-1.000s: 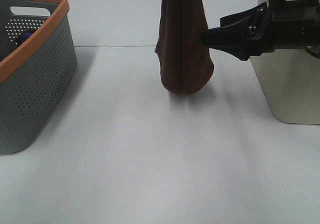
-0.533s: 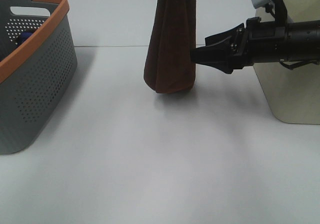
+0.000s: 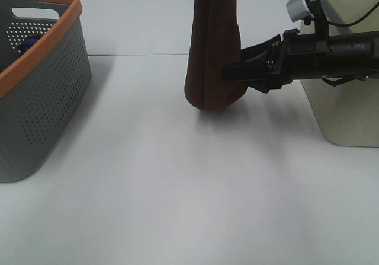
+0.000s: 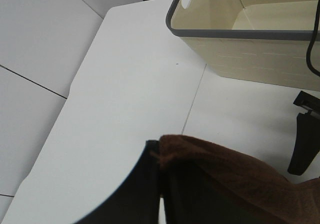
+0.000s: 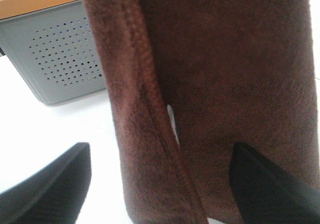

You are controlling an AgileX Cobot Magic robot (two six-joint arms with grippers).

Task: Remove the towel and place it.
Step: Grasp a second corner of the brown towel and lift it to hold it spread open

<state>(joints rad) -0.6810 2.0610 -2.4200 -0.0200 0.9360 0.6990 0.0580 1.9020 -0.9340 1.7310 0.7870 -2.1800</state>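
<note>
A dark brown towel (image 3: 212, 51) hangs straight down from above the top edge of the exterior view, its lower end just over the white table (image 3: 177, 188). My left gripper (image 4: 160, 176) is shut on the towel's top fold (image 4: 225, 179); it is out of the exterior view. My right gripper (image 3: 234, 68) is open and reaches in from the right at the towel's lower right edge. In the right wrist view the towel (image 5: 225, 83) fills the space between the two spread fingers (image 5: 45, 184).
A grey perforated basket with an orange rim (image 3: 41, 87) stands at the left; it also shows in the right wrist view (image 5: 65, 58). A cream bin (image 3: 343, 111) stands at the right behind the right arm, also seen in the left wrist view (image 4: 250, 48).
The towel swung left, then back to the right. My right gripper moved left and slightly down, from beside the towel to its lower right edge, fingers still spread.
</note>
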